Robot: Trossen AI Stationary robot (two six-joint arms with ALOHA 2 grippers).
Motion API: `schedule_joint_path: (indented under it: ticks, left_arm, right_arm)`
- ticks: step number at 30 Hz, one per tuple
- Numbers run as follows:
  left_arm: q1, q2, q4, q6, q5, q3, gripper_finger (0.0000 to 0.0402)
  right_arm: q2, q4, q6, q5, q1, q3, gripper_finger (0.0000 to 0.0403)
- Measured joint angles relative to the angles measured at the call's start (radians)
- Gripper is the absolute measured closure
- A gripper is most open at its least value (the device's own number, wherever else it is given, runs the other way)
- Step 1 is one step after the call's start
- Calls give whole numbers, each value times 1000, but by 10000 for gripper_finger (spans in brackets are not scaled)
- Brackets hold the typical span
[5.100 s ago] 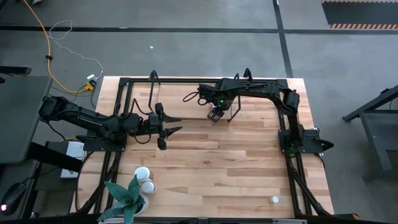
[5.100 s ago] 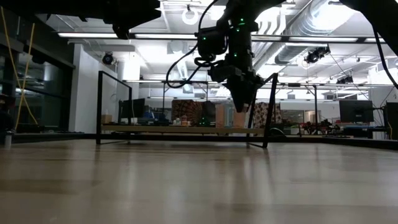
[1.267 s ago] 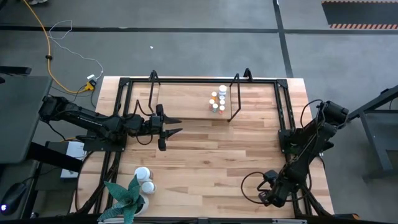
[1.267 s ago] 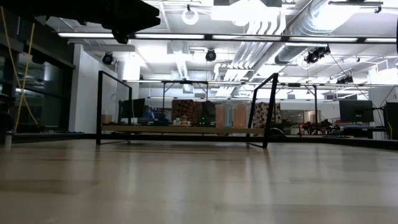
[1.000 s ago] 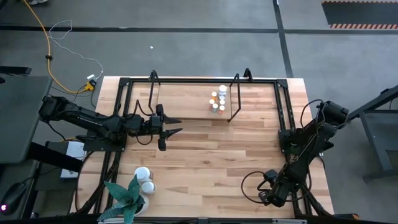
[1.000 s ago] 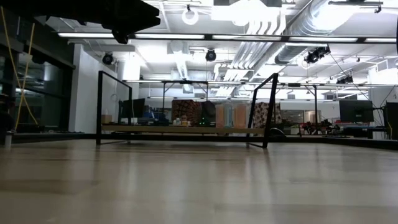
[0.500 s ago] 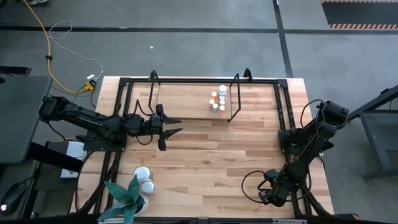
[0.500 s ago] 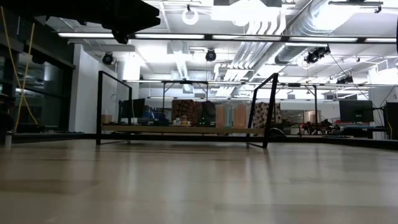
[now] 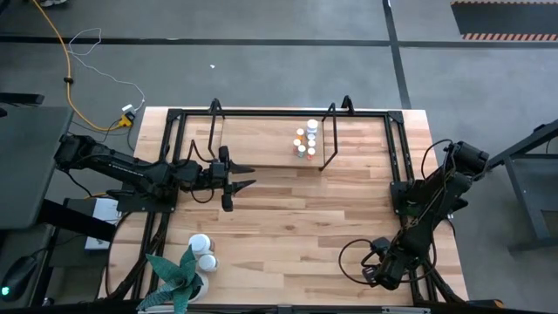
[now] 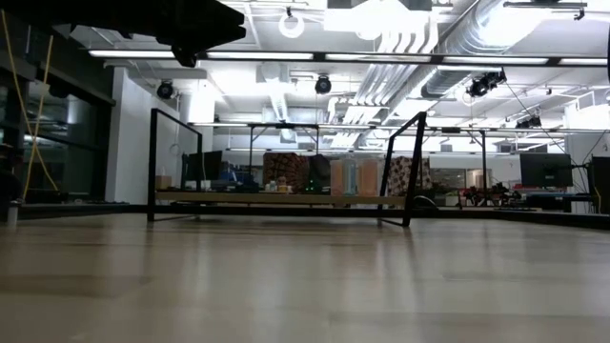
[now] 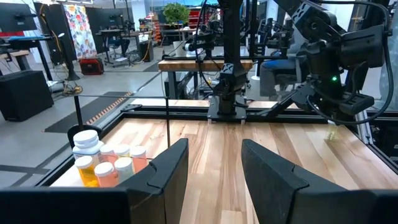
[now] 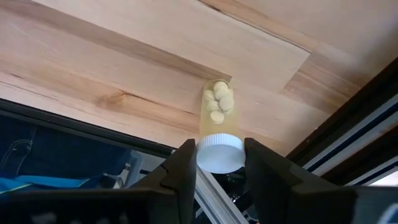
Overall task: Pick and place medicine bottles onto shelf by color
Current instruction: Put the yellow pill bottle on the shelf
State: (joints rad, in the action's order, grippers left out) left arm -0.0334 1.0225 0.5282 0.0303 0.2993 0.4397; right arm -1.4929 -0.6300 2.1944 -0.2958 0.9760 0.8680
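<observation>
- Left gripper (image 9: 237,177) hovers over the worktop (image 9: 288,218) left of centre, fingers (image 11: 166,168) parted, holding nothing.
- Two white bottles (image 9: 202,250) sit by the plant (image 9: 177,277) at the near left edge.
- Open boards run across the middle.
- Small bottles (image 9: 305,141) cluster at the shelf (image 9: 257,139)'s right end.
- Right gripper (image 9: 373,276) is at the near right corner beside the frame rail, fingers (image 12: 179,174) pressed on a white-capped pill bottle (image 12: 218,127).

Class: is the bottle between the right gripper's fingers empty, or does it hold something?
Not empty: pale round tablets show through the bottle at the right gripper.
</observation>
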Motion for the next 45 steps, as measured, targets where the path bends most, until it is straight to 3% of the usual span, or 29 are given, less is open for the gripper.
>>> schedule_joint_path:
  ticks: [13,19,25,31,39,45]
  left_arm:
    - [0,0,0,0,0,0,261]
    - [0,0,0,0,0,0,261]
    - [0,0,0,7,0,0,261]
    - [0,0,0,7,0,0,261]
    - [0,-1,1,7,0,0,261]
    - [0,-1,7,7,0,0,261]
  right_arm:
    - [37,6,-175,-1,-12,0,294]
    - [141,21,-318,132,-78,0,294]
    - [198,181,-640,262,-231,0,295]
    - [197,365,-1042,219,-445,5,295]
    - [143,67,-1450,198,-713,213,295]
    - [-6,-284,-1682,335,-876,523,295]
